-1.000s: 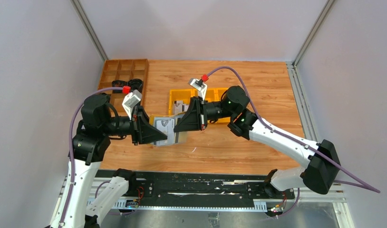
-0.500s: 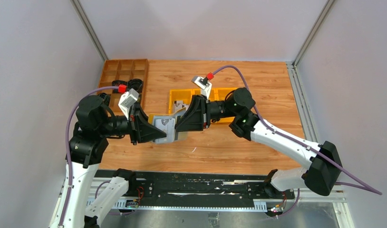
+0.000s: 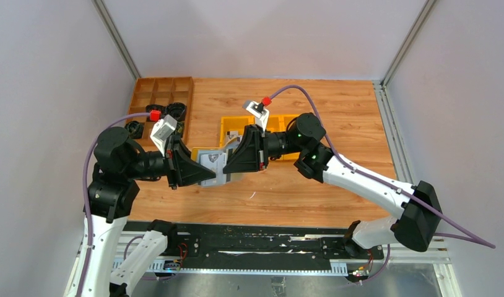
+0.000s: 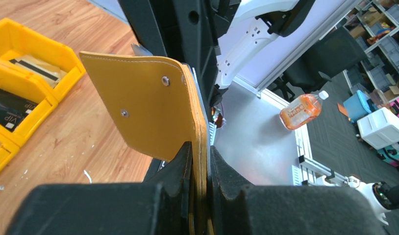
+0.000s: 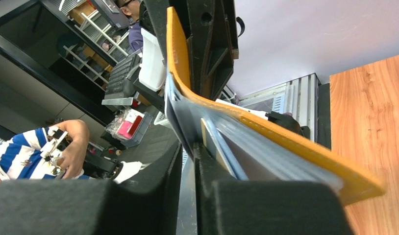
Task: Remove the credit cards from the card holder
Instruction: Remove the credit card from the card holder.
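The mustard-yellow card holder (image 3: 202, 153) hangs open in the air between my two arms, above the table's near middle. My left gripper (image 3: 211, 177) is shut on its yellow flap (image 4: 148, 107), which fills the narrow slot between the fingers (image 4: 200, 152). My right gripper (image 3: 228, 167) meets it from the right, its jaws a little apart (image 5: 187, 147). The edge of a grey sheet reaches in at its fingertips. Silvery credit cards (image 5: 222, 139) fan out of the holder (image 5: 286, 142); one with an emblem (image 3: 213, 159) faces up.
Yellow bins (image 3: 280, 124) stand behind the grippers; one holds a striped card (image 4: 36, 68), another a black card (image 4: 9, 105). A brown compartment tray (image 3: 166, 93) with black rings (image 3: 175, 110) sits at the back left. Wood tabletop (image 3: 336, 111) stretches to the right.
The right jaws have come apart from shut. Both grippers and the card holder have risen slightly, and the left arm's elbow has swung outward.
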